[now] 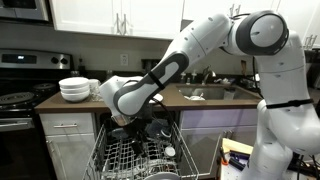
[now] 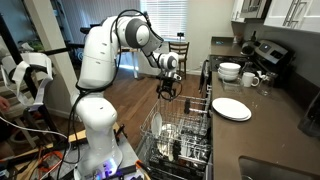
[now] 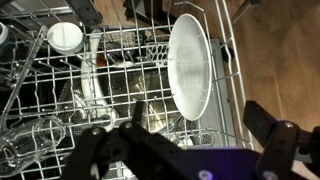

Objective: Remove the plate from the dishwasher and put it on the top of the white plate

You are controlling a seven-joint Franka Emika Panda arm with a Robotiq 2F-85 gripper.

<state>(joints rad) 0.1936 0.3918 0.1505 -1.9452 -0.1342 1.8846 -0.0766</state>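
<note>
The dishwasher's light grey wire rack (image 3: pixel 60 90) is pulled out and shows in both exterior views (image 1: pixel 140 155) (image 2: pixel 185 130). A white plate (image 3: pixel 190 65) stands on edge between the tines at the rack's right side in the wrist view. My gripper (image 3: pixel 180 128) is open and empty; it hangs above the rack, just short of that plate, and shows in both exterior views (image 1: pixel 125 112) (image 2: pixel 168 88). The flat white plate (image 2: pixel 231 108) lies on the dark counter beside the dishwasher. In an exterior view my arm hides it.
A stack of deep white bowls (image 2: pixel 230 70) (image 1: pixel 72 88) and a white mug (image 2: pixel 250 78) stand on the counter near the stove (image 1: pixel 20 75). A round white cup (image 3: pixel 66 37) and dark items sit in the rack. A sink (image 1: pixel 205 92) is in the counter.
</note>
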